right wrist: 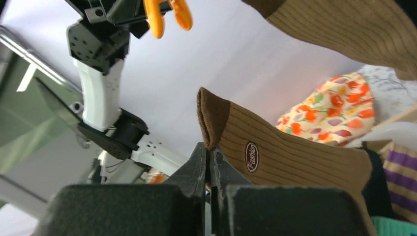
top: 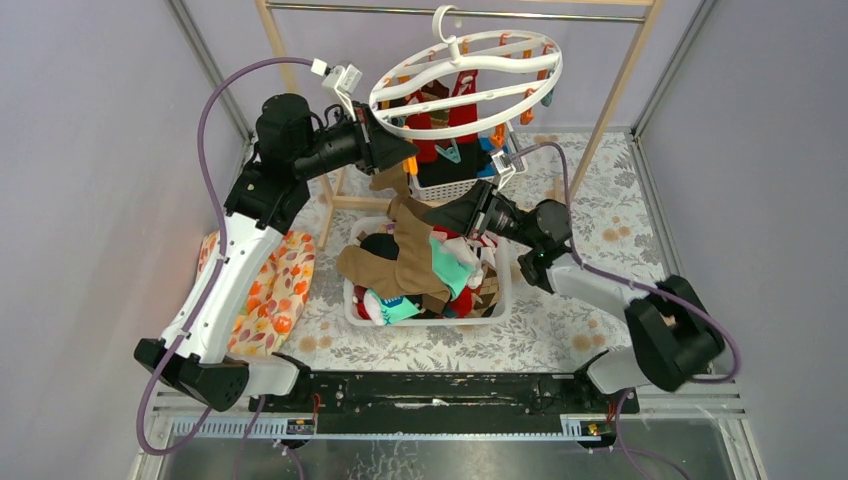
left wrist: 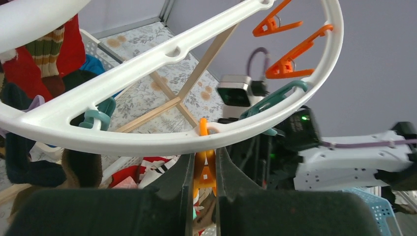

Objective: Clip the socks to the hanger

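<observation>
The white ring hanger (top: pixel 465 85) hangs from the rail, with orange and teal clips and some socks clipped at its far side. My left gripper (top: pixel 395 150) is shut on an orange clip (left wrist: pixel 204 172) that dangles from the hanger's rim (left wrist: pixel 147 140). My right gripper (top: pixel 445 215) is shut on the cuff of a long tan-brown sock (top: pixel 405 250) and holds it up just below that clip. In the right wrist view the sock (right wrist: pixel 295 157) rises from the shut jaws and the orange clip (right wrist: pixel 167 14) is above it, apart from it.
A smooth white basket (top: pixel 500 300) under the sock holds mint-green, red, black and white socks. A second basket (top: pixel 450 187) stands behind it. A floral cloth (top: pixel 270 290) lies at the left. The wooden-and-metal rail frame (top: pixel 620 70) stands at the back.
</observation>
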Tool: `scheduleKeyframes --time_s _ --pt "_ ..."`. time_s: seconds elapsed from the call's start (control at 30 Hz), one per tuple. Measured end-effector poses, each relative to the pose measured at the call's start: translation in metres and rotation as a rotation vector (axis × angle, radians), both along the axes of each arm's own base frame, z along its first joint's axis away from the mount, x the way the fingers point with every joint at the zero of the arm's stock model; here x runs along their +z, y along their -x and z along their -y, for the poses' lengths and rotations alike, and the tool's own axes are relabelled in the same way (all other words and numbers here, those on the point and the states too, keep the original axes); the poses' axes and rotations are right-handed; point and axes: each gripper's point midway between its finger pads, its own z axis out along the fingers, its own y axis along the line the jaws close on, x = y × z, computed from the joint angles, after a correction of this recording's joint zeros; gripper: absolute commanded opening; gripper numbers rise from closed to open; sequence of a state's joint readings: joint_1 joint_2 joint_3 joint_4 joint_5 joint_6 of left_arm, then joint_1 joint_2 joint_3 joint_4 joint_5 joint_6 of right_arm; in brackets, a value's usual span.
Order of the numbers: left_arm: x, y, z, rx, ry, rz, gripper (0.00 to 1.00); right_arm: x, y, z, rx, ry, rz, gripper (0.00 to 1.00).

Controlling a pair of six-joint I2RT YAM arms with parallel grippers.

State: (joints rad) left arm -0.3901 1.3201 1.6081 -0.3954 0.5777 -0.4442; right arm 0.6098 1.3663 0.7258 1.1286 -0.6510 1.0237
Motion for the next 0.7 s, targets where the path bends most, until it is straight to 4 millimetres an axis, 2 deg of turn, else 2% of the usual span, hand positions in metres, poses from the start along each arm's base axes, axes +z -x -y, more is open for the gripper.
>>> scheduleKeyframes --time_s 0.1,0.23,0.43,0.53,0.7 --pt "0.006 0.000 -0.005 -0.020 0.034 -0.007 0.00 0.003 -0.009 0.000 0.109 -0.071 -0.047 0.00" --pt "0.014 0.001 -0.011 -0.056 0.073 -0.018 0.00 0.010 -0.015 -0.011 0.249 -0.086 -0.075 0.00" --pt "0.010 0.008 -0.007 -0.125 0.089 -0.044 0.00 0.041 -0.010 -0.013 0.399 -0.081 0.011 0.00" --pt "0.006 0.008 -0.006 -0.148 0.090 -0.057 0.00 0.050 -0.010 -0.015 0.449 -0.068 0.048 0.00" --pt "0.002 0.010 -0.005 -0.186 0.094 -0.075 0.00 0.048 -0.015 -0.020 0.497 -0.037 0.049 0.00"
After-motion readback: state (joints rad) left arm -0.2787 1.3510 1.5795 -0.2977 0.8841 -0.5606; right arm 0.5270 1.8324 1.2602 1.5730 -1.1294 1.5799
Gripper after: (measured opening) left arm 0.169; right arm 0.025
